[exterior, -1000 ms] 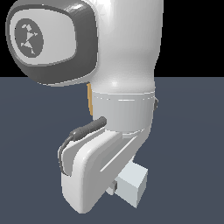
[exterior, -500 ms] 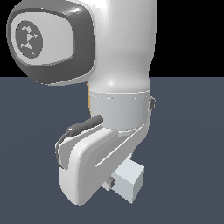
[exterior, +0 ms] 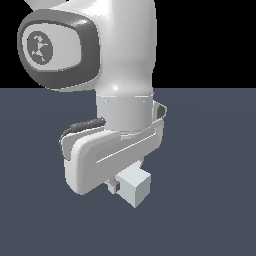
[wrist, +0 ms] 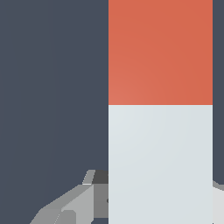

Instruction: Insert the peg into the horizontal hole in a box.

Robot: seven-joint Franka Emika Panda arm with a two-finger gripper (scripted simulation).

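**Peg close under the wrist camera; box out of sight**

In the wrist view I saw the peg (wrist: 160, 113) filling a broad band of the picture, very near the lens. Its red-orange part (wrist: 160, 52) met its pale grey-white part (wrist: 160, 164) at a straight line across the bar. The pale part ran down between the grey gripper (wrist: 160, 205) pieces showing on either side of it. I took the gripper as clenched on the peg's pale part, though the contact faces themselves were hidden. Behind the peg lay only the flat dark blue-grey bench (wrist: 52, 87).

In the exterior view the white arm (exterior: 120, 75) blocked most of the scene. The hand (exterior: 112, 157) and a pale block (exterior: 134, 189) under it showed above the bench. I could see neither box nor hole.
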